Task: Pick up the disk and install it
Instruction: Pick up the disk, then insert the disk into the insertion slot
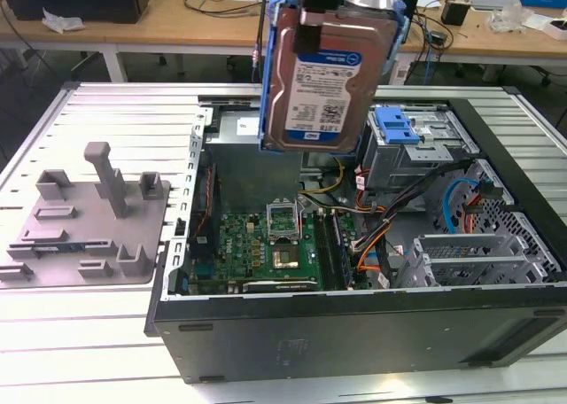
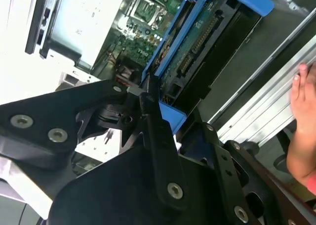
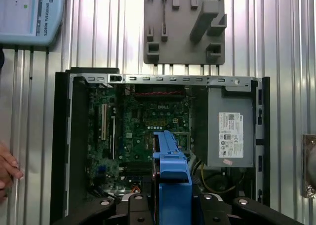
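- The gripper is pinching the disk by its upper end.
- The disk hangs upright at upper centre of the exterior view, above the open computer case, not touching it.

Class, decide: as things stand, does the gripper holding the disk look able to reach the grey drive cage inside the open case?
Probably yes: the gripper holds the disk above the open case, and nothing covers the drive cage from above, though cables run close beside it.
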Available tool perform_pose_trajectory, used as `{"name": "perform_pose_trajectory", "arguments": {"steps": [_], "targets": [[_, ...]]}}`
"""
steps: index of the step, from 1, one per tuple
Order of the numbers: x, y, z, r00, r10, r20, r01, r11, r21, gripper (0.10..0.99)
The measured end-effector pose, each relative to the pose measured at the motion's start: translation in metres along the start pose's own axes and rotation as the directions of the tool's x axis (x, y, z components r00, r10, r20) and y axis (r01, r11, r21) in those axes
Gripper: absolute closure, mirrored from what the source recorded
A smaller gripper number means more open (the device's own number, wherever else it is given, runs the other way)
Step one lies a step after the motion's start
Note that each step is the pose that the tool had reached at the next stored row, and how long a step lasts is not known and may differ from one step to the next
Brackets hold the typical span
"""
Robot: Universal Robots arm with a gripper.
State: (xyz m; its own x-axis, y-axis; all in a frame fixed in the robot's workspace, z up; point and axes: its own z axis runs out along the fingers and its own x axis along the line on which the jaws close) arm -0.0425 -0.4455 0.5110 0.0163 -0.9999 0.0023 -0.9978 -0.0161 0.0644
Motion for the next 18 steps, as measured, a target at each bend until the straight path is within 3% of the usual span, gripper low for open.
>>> {"name": "perform_pose_trajectory", "arguments": {"steps": [3,18], "targets": [[0.0003,-0.0044,-0.0003,1.0,0.0,0.0,0.0,1.0,0.0,0.718],[0.0003,-0.0047,-0.0003,1.0,-0.001,-0.0001,0.001,1.0,0.0,0.718]]}}
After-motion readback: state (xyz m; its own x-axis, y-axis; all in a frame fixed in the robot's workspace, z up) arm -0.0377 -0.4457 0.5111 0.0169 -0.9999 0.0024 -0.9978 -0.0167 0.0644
